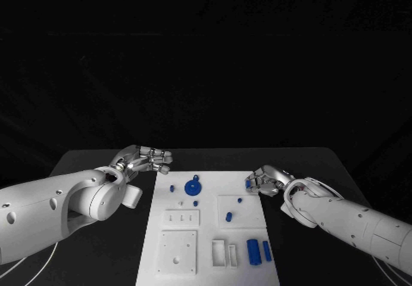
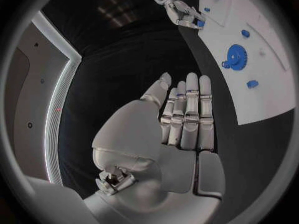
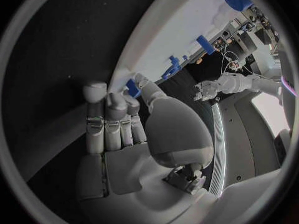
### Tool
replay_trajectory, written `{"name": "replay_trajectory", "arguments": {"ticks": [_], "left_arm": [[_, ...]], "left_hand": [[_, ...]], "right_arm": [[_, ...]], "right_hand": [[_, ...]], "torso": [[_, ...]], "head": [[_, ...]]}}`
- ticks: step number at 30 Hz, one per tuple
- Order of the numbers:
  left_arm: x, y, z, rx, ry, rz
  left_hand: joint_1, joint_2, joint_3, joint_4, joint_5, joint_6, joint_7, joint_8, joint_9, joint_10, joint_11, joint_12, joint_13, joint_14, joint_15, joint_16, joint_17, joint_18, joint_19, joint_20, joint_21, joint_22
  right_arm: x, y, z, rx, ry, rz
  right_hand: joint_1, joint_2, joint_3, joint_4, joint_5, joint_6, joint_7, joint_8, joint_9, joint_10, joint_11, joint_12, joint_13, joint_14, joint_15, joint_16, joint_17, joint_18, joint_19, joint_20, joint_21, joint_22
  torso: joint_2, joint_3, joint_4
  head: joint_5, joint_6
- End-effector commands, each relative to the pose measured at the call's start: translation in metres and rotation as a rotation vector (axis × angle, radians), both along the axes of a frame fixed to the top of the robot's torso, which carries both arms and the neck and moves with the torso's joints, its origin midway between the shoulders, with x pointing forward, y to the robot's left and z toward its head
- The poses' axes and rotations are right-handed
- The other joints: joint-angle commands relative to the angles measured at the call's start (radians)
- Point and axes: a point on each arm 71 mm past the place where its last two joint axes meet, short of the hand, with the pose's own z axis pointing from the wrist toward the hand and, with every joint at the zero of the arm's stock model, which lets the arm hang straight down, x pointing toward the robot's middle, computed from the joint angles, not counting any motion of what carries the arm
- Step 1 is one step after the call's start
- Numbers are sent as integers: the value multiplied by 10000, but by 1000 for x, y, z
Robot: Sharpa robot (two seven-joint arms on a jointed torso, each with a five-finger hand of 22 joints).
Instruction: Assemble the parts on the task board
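A small blue plastic peg (image 1: pixel 249 184) at the white rectangular task board's (image 1: pixel 210 238) two o'clock edge is being pinched by the right hand (image 1: pixel 264 181); a straight lift is advised. The left hand (image 1: pixel 144 159) is hanging released, fingers apart.

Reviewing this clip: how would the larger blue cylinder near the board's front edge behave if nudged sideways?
The blue cylinder lies on its side on the flat task board, so it would probably roll. It looks like rigid plastic, likely light. Its smooth surface may slip in a pinch.
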Motion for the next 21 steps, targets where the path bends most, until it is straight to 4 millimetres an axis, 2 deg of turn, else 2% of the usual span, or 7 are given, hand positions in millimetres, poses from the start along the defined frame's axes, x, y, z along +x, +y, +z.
{"name": "replay_trajectory", "arguments": {"ticks": [1,4,7,10,12,17,21], "left_arm": [[-1,-3,1,-15,-23,-214],[-1,-3,1,-13,-16,-217],[-1,-3,1,-12,-11,-222],[-1,-3,1,-11,-6,-227],[-1,-3,1,-10,-4,-230],[-1,-3,1,-10,9,-245],[-1,-4,0,6,39,-309]], "left_hand": [[28,-45,17,27,-53,-71,-5,-10,5,-63,19,-46,11,-32,-9,-23,2,109,40,32,-76,7],[28,-45,17,27,-53,-71,-5,-10,5,-63,19,-46,11,-32,-9,-23,2,109,40,32,-76,7],[28,-45,17,27,-53,-71,-5,-10,5,-63,19,-46,11,-32,-9,-23,2,109,40,32,-76,7],[18,-34,16,40,-54,-66,-6,-8,6,-58,18,-44,12,-30,-8,-21,2,108,43,34,-80,6],[18,-34,16,40,-54,-66,-6,-8,6,-58,18,-44,12,-30,-8,-21,2,108,43,34,-80,6],[12,-19,18,55,-51,-61,-9,-8,6,-55,16,-45,11,-28,-10,-19,4,109,47,33,-85,3],[-3,14,21,88,-54,-24,-29,0,11,-16,-4,-41,13,-16,-16,-9,10,106,55,32,-90,1]], "right_arm": [[0,1,0,-7,-22,31],[0,1,0,-3,-64,18],[0,1,0,6,-122,3],[0,2,1,22,-211,-23],[0,2,1,37,-296,-54],[0,2,3,76,-487,-144],[-1,3,5,140,-633,-243]], "right_hand": [[-74,32,74,29,-63,164,14,-40,9,9,-47,39,13,-4,-28,59,12,29,323,-4,69,753],[-60,68,115,33,-87,311,-5,-32,14,11,-52,49,23,0,-30,67,21,28,324,-3,83,755],[-4,197,282,21,-325,778,-156,-31,36,22,-140,64,42,9,-85,79,37,8,328,-38,112,761],[54,304,527,-15,-736,1185,-271,-34,54,31,-204,65,58,9,-139,76,50,-41,322,-93,134,764],[126,451,803,-42,-1245,1436,-339,-18,76,44,-240,61,66,14,-174,85,71,-79,318,-130,154,768],[59,515,1228,7,-1789,1615,-400,-21,86,77,-276,46,79,34,-210,103,121,-132,315,-181,198,770],[48,425,1441,40,-1801,1641,-399,-23,86,120,-287,49,108,61,-227,103,156,-153,327,-208,256,775]], "torso": [[0,1,-5],[3,6,-6],[5,8,-8],[4,5,-7],[0,7,1],[1,9,3],[4,11,-19]], "head": [[1,3],[0,6],[3,3],[0,-5],[-11,-5],[-16,-13],[-11,-1]]}}
